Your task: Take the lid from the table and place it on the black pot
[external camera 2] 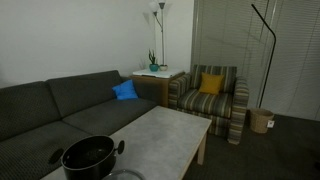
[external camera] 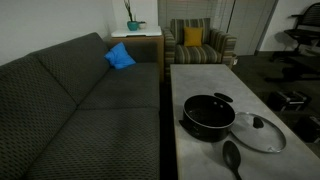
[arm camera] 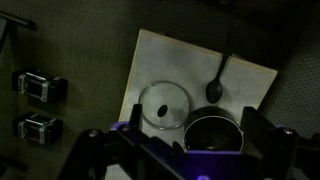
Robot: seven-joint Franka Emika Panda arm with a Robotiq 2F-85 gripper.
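The round glass lid (external camera: 259, 132) with its dark knob lies flat on the light grey table (external camera: 195, 80), just beside the black pot (external camera: 208, 115). In the wrist view, the lid (arm camera: 164, 105) and the pot (arm camera: 212, 133) sit side by side far below on the table (arm camera: 165, 55). My gripper (arm camera: 194, 124) hangs high above them, open, with nothing between its fingers. The pot (external camera 2: 88, 157) also stands at the near end of the table (external camera 2: 165, 135) in an exterior view. Neither exterior view shows the gripper.
A black spoon (external camera: 232, 158) lies on the table next to the lid and pot. A dark sofa (external camera: 70, 100) with a blue cushion (external camera: 120, 56) runs along the table. A striped armchair (external camera: 197, 42) and a white side table (external camera: 135, 35) stand beyond.
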